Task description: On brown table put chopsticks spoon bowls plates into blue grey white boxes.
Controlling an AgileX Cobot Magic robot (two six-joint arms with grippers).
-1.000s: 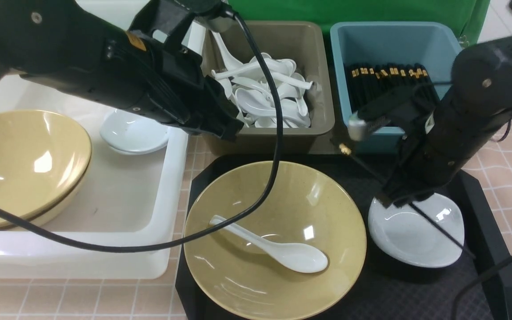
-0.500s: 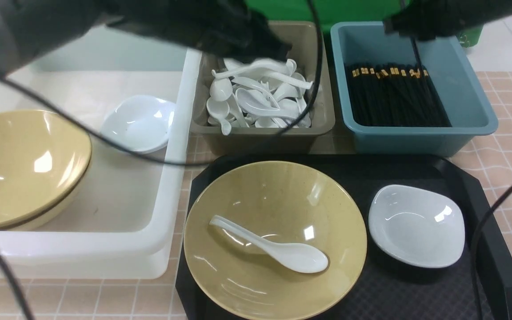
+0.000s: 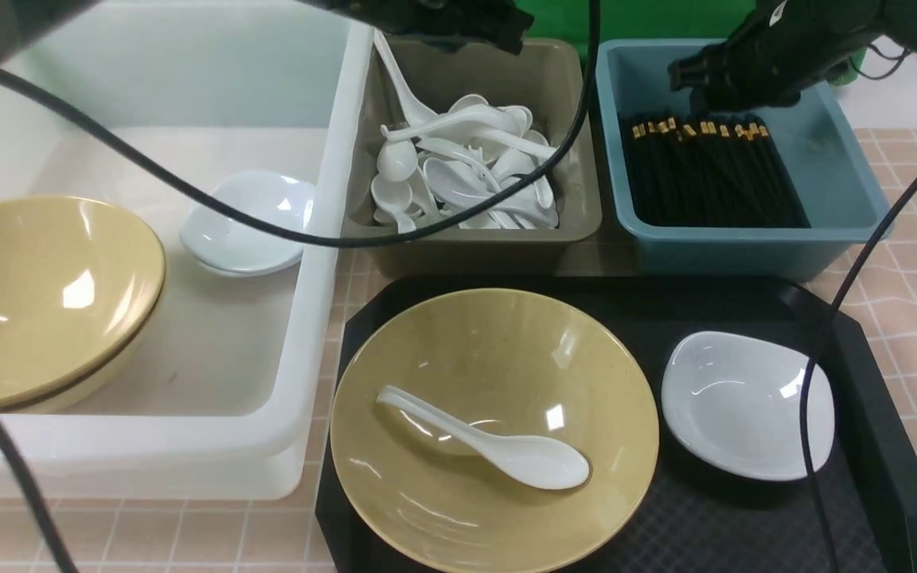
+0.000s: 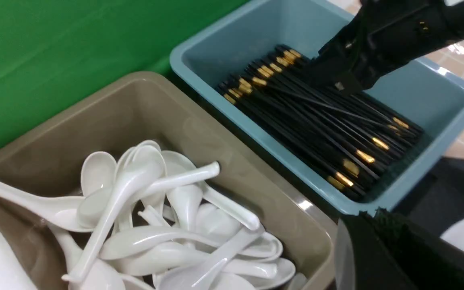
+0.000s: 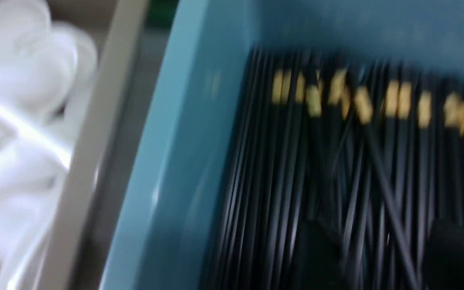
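Front view: the spoon (image 3: 498,450) lies in the bowl (image 3: 506,342) on the tray (image 3: 697,525). The right gripper (image 3: 701,83) hovers above chopsticks (image 3: 705,179) in the blue box (image 3: 840,187).
Left wrist view: the left gripper (image 4: 373,241) is clenched, empty.
Right wrist view: fingers (image 5: 316,249) spread, grasping nothing.

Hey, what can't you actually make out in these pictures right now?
- Left gripper: front view, jaws mostly cut off by the top edge.
- Chopsticks: packed too tightly to count in front; right wrist view is motion-blurred.
- Bowls in the white box: front view, left edge crops them, top bowl hides how many are stacked.
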